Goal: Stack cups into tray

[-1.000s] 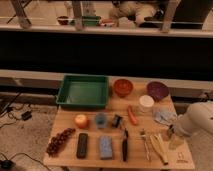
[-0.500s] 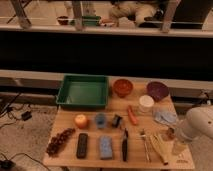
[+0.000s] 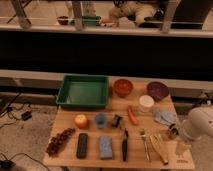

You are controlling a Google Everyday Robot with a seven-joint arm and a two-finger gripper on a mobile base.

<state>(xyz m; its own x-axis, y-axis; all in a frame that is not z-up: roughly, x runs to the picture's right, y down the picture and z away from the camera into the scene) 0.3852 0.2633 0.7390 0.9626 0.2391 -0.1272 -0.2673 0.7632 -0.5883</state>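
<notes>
The green tray (image 3: 84, 91) stands at the back left of the wooden table, with nothing in it. A small light blue cup (image 3: 101, 119) stands upright in front of the tray, between an orange fruit (image 3: 81, 121) and a small black object (image 3: 117, 120). A white cup (image 3: 146, 103) stands in front of the bowls. My white arm (image 3: 198, 125) comes in at the table's right edge. My gripper (image 3: 174, 132) hangs low over the right front of the table, far from both cups and from the tray.
An orange bowl (image 3: 123, 87) and a purple bowl (image 3: 158, 90) stand at the back right. A carrot (image 3: 132, 116), a cloth (image 3: 165, 117), grapes (image 3: 60, 141), a black remote (image 3: 82, 145), a blue sponge (image 3: 105, 147), a knife (image 3: 124, 146) and utensils (image 3: 159, 146) lie across the front.
My arm has shifted slightly down and to the right at the table's right edge. The objects on the table have not moved.
</notes>
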